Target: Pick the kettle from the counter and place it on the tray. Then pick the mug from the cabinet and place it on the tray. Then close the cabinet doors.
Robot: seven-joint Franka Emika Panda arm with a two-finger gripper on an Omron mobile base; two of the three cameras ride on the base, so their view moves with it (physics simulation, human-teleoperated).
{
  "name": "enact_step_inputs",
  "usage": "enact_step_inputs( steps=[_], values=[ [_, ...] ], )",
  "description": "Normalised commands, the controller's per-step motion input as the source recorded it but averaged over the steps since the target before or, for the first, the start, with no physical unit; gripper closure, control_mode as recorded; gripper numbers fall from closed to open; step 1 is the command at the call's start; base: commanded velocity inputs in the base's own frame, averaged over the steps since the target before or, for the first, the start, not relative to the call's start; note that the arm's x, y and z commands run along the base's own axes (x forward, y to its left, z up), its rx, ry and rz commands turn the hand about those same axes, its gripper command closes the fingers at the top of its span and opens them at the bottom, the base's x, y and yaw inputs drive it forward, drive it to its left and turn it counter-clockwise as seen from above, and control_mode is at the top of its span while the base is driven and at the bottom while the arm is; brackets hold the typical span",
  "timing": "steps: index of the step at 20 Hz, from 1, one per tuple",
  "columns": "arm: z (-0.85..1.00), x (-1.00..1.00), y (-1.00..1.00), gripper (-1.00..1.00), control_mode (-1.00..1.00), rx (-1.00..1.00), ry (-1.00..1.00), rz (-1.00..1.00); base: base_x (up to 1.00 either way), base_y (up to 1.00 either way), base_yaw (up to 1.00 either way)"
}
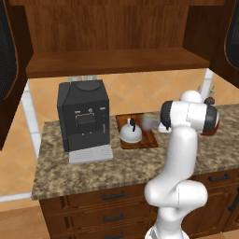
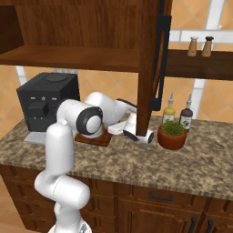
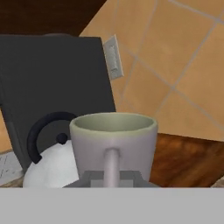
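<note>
Looking through the left base view first, you see the kettle (image 1: 130, 131) sitting on the tray (image 1: 148, 138), toward its left half, on the granite tabletop (image 1: 93, 165). The black coffee machine (image 1: 84, 121) stands just left of the tray. The mug (image 1: 150, 123) shows as a pale shape over the tray's back right part, partly hidden behind the arm's wrist. Above, the cabinet (image 1: 112, 60) has its shelf bare, and the cabinet doors (image 1: 9, 51) are swung wide at both edges of the picture.

In the right base view, you find the arm bent low over the tabletop, its hand reaching toward the tray (image 2: 98, 140), of which you get just a corner past the elbow. An open cabinet door (image 2: 152, 63) hangs edge-on in front of the hand, so the gripper is partly hidden and the mug is hard to make out here. To the right stand a potted plant (image 2: 172, 134) and two bottles (image 2: 177, 113).

In the hand view, you have the mug (image 3: 113, 142) right in front of the camera, upright, handle facing you. The gripper (image 3: 111, 177) is clamped on that handle, jaws nearly together. The kettle (image 3: 50, 164) sits just beside the mug, on its left in this view, with the coffee machine (image 3: 57, 87) behind it. The wooden tray (image 3: 188, 159) shows behind the mug on the right; you cannot tell whether the mug's base touches it.
</note>
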Motion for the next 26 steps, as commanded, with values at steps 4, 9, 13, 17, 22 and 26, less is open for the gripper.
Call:
enact_step_inputs(
  steps=[4, 9, 13, 17, 22, 26],
  values=[
    [-0.05, 0.12, 0.27, 1.0, -1.0, 0.0, 0.0, 0.0, 0.0, 0.0, 0.0],
    [-0.05, 0.05, 0.0, 1.0, -1.0, 0.0, 0.0, 0.0, 0.0, 0.0, 0.0],
    [-0.06, 0.0, 0.0, 1.0, -1.0, 0.0, 0.0, 0.0, 0.0, 0.0, 0.0],
    [-0.21, 0.0, 0.0, -1.0, -1.0, 0.0, -0.05, 0.0, 0.0, 0.0, 0.0],
    [-0.1, 0.0, 0.0, -1.0, -1.0, 0.0, -0.09, 0.0, 0.0, 0.0, 0.0],
    [0.13, -0.06, -0.03, -1.0, -1.0, 0.0, -0.13, 0.0, 0.0, 0.0, 0.0]
  ],
)
